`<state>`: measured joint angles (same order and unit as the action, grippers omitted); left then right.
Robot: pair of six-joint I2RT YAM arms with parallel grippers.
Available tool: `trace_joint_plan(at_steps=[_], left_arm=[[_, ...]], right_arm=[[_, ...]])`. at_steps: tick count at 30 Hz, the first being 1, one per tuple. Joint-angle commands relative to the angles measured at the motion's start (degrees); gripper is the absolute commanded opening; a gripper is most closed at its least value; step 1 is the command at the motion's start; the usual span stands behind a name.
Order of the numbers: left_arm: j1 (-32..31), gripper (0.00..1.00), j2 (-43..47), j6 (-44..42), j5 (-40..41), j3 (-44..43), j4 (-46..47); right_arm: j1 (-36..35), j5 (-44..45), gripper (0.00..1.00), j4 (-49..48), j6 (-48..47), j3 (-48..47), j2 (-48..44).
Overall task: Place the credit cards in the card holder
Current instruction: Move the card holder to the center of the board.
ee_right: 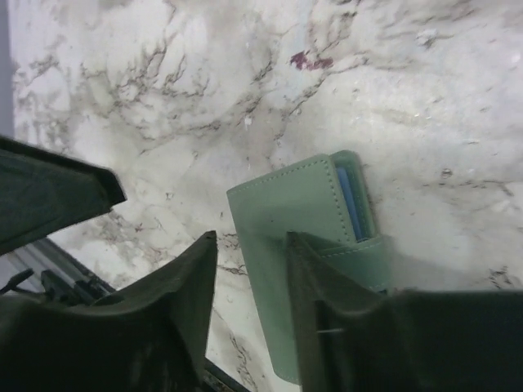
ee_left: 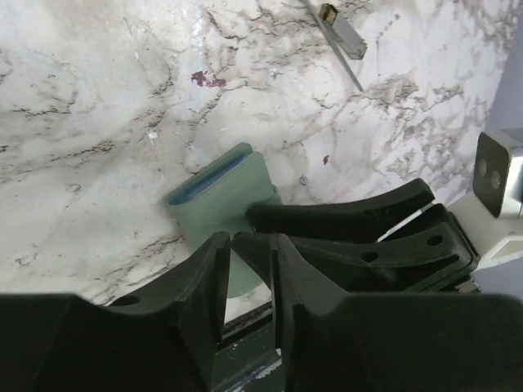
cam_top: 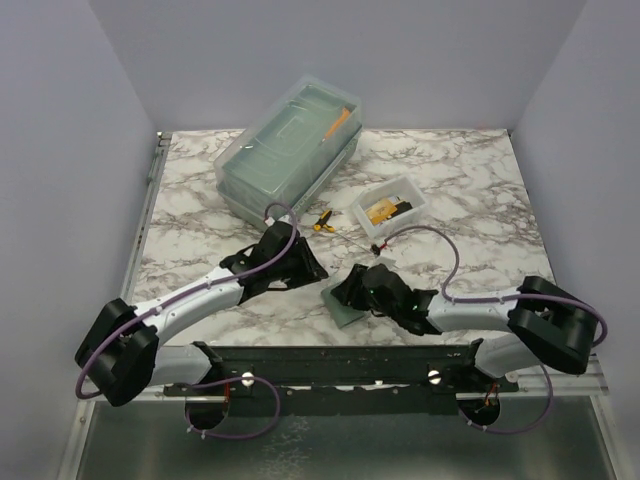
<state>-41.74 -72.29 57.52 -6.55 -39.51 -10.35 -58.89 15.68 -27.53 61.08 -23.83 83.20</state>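
The grey-green card holder [cam_top: 343, 313] lies near the table's front edge, with a blue edge showing in its fold. It also shows in the left wrist view [ee_left: 214, 198] and the right wrist view [ee_right: 282, 208]. My right gripper [cam_top: 347, 290] [ee_right: 249, 242] is open, with one finger over the holder and the other over bare table. My left gripper [cam_top: 316, 270] [ee_left: 245, 242] is slightly open and empty, just left of the holder. A gold-yellow card [cam_top: 379, 211] and a black card [cam_top: 402, 208] lie in the white tray [cam_top: 412, 190].
A large translucent lidded box [cam_top: 290, 150] stands at the back left. A yellow-handled tool [cam_top: 322, 221] lies between the box and the tray. A small clip with a thin rod [cam_top: 377, 247] [ee_left: 343, 31] lies behind my right gripper. The table's front rail [cam_top: 330, 362] is close.
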Motion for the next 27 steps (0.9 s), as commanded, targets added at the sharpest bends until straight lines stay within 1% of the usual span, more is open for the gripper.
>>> trace_joint_plan(at_steps=[1, 3, 4, 6, 8, 11, 12, 16, 19, 22, 24, 26, 27], left_arm=[[0.05, 0.36, 4.13, -3.65, 2.74, -2.99, -4.56], [0.15, 0.41, 5.54, -4.53, 3.05, -3.72, -5.6], [0.33, 0.45, 6.34, -4.9, 3.18, -4.04, -5.98], [0.59, 0.52, 7.93, -5.79, 3.32, -4.56, -6.72], [0.91, 0.57, 9.58, -6.84, 4.09, -5.91, -8.44], [1.56, 0.6, 12.2, -8.4, 5.83, -8.48, -11.47], [1.76, 0.61, 13.09, -9.0, 6.07, -9.37, -12.6], [2.26, 0.7, 17.69, -11.37, 11.76, -12.93, -16.83], [2.46, 0.76, 21.18, -13.34, 15.61, -15.64, -19.78], [2.49, 0.78, 24.12, -15.21, 18.49, -18.52, -22.2], [2.49, 0.79, 25.84, -16.33, 20.19, -20.74, -23.83], [2.49, 0.79, 27.39, -17.35, 22.3, -22.9, -25.54], [2.49, 0.79, 28.06, -17.88, 23.15, -23.97, -26.22]], right_arm=[[3.04, -1.76, 0.49, 29.84, -15.4, -6.86, -6.55], [4.29, -4.15, 0.66, 34.18, -20.17, -9.79, -8.57], [4.72, -4.88, 0.71, 37.78, -22.11, -11.68, -8.73], [4.84, -6.02, 0.75, 44.21, -25.55, -14.79, -8.19], [4.77, -8.13, 0.78, 47.76, -28.05, -16.08, -7.07], [3.52, -8.37, 0.82, 47.85, -28.38, -15.45, -7.0], [2.72, -7.71, 0.82, 46.69, -28.15, -14.83, -7.22], [1.26, -5.57, 0.83, 44.57, -27.14, -15.74, -5.07], [-0.32, -4.26, 0.87, 43.0, -27.77, -18.37, -1.28], [-2.02, -1.27, 0.88, 44.18, -26.72, -21.85, 5.08], [-3.43, 2.12, 0.84, 45.5, -26.1, -24.71, 9.71], [-5.09, 5.83, 0.75, 45.3, -26.02, -27.62, 13.38], [-5.43, 6.71, 0.68, 44.24, -26.93, -29.22, 14.84]])
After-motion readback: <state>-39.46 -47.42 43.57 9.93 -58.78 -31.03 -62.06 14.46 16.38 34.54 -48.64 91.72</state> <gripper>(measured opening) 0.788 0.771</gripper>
